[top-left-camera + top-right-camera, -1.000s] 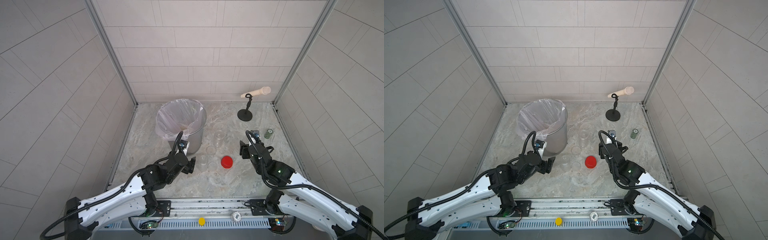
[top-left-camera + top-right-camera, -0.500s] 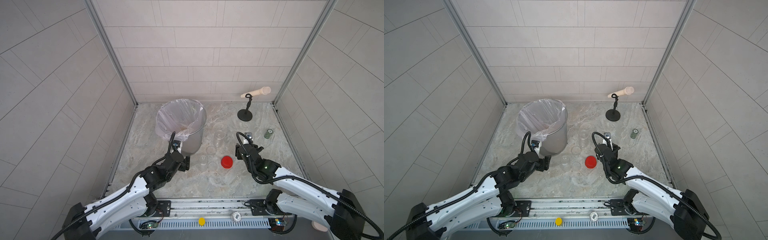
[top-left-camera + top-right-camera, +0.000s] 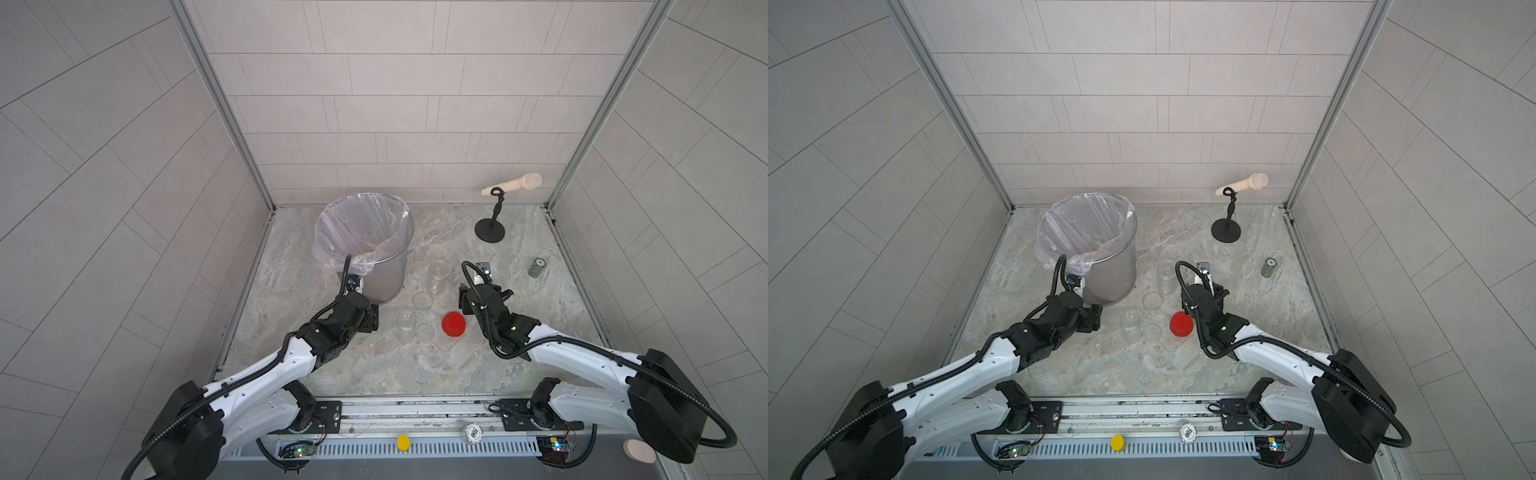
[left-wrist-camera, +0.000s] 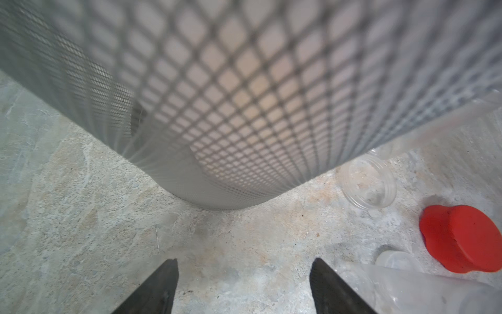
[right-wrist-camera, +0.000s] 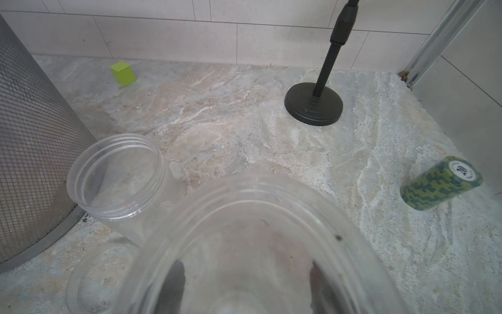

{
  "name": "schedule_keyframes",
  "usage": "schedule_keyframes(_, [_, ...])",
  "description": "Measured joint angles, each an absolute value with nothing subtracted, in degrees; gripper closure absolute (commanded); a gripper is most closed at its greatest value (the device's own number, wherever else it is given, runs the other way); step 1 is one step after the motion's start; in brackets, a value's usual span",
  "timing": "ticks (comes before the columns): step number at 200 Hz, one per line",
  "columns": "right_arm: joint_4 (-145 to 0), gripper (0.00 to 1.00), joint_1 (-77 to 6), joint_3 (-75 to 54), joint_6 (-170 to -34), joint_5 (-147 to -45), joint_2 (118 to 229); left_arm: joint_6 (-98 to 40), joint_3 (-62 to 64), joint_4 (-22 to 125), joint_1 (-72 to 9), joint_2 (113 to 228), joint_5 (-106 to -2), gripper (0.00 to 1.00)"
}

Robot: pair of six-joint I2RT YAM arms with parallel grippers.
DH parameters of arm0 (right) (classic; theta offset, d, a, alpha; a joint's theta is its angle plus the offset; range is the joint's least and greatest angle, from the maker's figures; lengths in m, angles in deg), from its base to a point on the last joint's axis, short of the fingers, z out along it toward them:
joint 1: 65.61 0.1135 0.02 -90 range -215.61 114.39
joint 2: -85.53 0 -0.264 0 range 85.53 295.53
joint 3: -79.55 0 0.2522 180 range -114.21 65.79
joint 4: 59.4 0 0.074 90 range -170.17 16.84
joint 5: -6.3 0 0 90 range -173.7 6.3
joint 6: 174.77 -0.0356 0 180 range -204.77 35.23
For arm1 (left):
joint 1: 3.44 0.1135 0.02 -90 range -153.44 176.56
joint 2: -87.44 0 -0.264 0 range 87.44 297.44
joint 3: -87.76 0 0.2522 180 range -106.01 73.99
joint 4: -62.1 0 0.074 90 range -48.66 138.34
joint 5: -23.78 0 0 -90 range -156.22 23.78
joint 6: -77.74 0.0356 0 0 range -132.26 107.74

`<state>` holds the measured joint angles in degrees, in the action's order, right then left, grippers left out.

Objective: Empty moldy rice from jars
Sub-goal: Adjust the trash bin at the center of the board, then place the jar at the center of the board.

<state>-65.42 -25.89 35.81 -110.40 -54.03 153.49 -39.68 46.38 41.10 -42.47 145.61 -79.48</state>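
Beside bin (image 3: 392,276), both top views: left hand (image 3: 372,321) low over bench (image 3: 374,374); upright jar (image 3: 437,277) between bin and right hand (image 3: 484,291); rice (image 3: 368,252) inside bin. Left wrist: left hand spread, nothing held. Right wrist: right hand clamps held jar (image 5: 258,206), apparently empty.

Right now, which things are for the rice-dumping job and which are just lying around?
For the job: held clear jar, upright open jar, third clear jar, red lid, two clear lids, lined bin.
Just lying about: black stand, green chip stack, lime cube.
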Motion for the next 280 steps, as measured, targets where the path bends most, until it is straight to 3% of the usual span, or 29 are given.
schedule_keyframes(107, [-55.17, 0.5, -25.93, 36.05, -109.13, -54.29, 165.27, -40.32, 46.64, 46.39, -35.76, 146.83, -82.69, 0.18])
schedule_keyframes(170, [-48.89, 0.43, -27.81, 39.35, -108.69, -53.7, 167.68, -39.31, 46.66, 48.03, -30.95, 146.53, -83.06, 0.14])
schedule_keyframes(206, [-45.26, 0.31, -28.07, 39.07, -108.32, -54.21, 169.75, -38.81, 46.66, 48.4, -30.77, 147.25, -82.73, 0.13])
schedule_keyframes(252, [-45.09, 0.12, -28.05, 39.0, -109.06, -55.45, 170.06, -37.89, 46.66, 47.48, -30.31, 146.0, -83.78, 0.01])
schedule_keyframes(280, [-47.34, 0.04, -28.05, 39.02, -109.57, -55.91, 169.77, -37.32, 46.66, 46.82, -29.75, 143.64, -86.28, 0.0])
